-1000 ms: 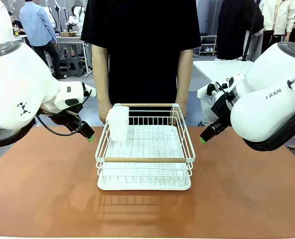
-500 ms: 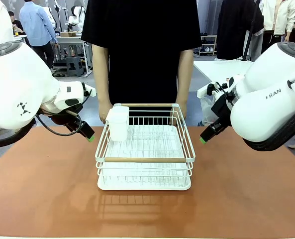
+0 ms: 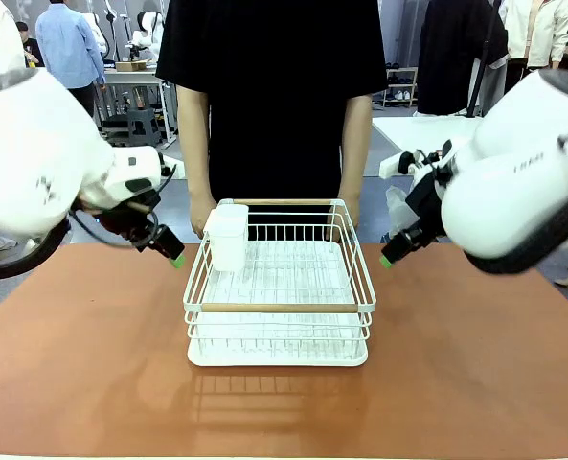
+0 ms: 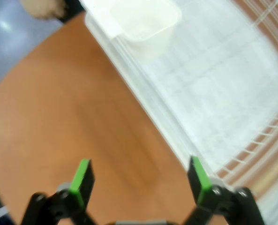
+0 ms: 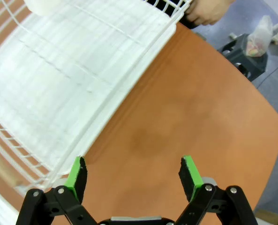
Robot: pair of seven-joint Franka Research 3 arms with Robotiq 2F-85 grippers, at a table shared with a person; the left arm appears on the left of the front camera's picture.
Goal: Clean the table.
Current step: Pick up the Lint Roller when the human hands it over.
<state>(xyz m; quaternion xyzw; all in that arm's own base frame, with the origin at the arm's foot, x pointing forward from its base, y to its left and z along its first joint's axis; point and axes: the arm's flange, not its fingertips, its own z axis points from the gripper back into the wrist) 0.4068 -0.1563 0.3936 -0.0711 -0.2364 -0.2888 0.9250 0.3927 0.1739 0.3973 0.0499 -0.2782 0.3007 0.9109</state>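
The reddish-brown table (image 3: 82,355) carries a white wire dish rack (image 3: 280,287) at its middle, with a white plastic cup holder (image 3: 228,237) hooked on the rack's far left corner. My left gripper (image 3: 173,257) hovers open just left of the rack; in the left wrist view its green pads (image 4: 82,176) spread over bare table (image 4: 59,108) beside the rack (image 4: 209,89) and the cup holder (image 4: 146,23). My right gripper (image 3: 387,259) hangs open just right of the rack, and its green pads (image 5: 189,171) stand apart above the table (image 5: 176,122) next to the rack's edge (image 5: 82,84).
A person in black stands at the far side, with both hands (image 3: 201,213) at the table's far edge behind the rack. One hand (image 5: 209,11) shows by the rack's corner. A white-topped table (image 3: 408,129) stands behind on the right. Bare tabletop lies in front of the rack.
Both arms have shifted and blur slightly: the left gripper has moved a little up, and so has the right gripper. The rack and the person stay as they were.
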